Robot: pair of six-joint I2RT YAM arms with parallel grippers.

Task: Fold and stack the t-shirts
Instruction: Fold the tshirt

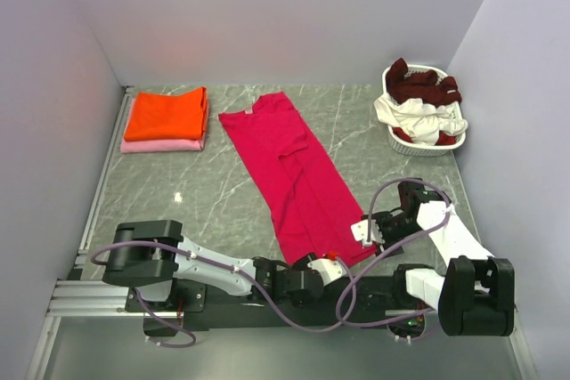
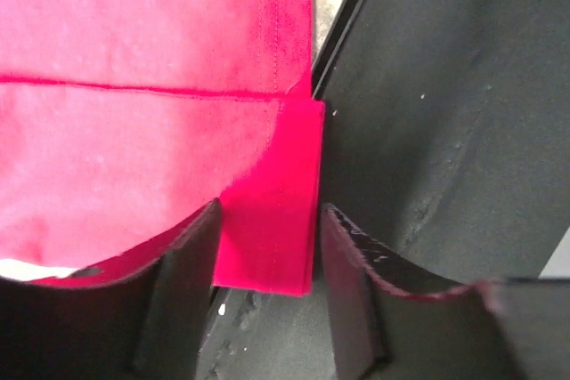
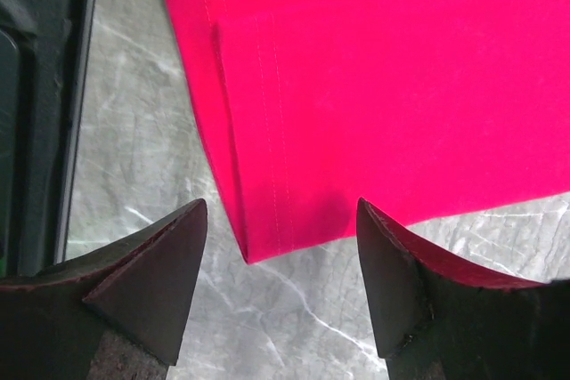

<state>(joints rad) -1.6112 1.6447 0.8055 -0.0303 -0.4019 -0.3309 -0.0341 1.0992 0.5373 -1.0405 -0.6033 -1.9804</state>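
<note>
1. Done: the orange shirt is folded and lies on top of the folded pale pink shirt in the far-left corner of the desk (a two-shirt stack so far).
2. In hand: the crimson shirt lies flat mid-desk as a long strip, running diagonally from far centre to near right. Its sides look folded in (an overlap line shows down the middle). The crosswise folds are not yet made.
3. Left to do: the maroon shirt and white shirt are bunched in the basket at far right. That puts the task under halfway, I judge.
4. The left fingers stand apart on either side of one near hem corner, with cloth between them and no clamp visible. This corner overhangs the black base plate at the near edge.
5. The right fingers are spread wide and hold nothing. They hover over the other near hem corner, above bare desk.
6. Room: there is bare desk between the stack and the strip, and between the strip and the basket. The near edge is tight (arm bases, cables).
</note>
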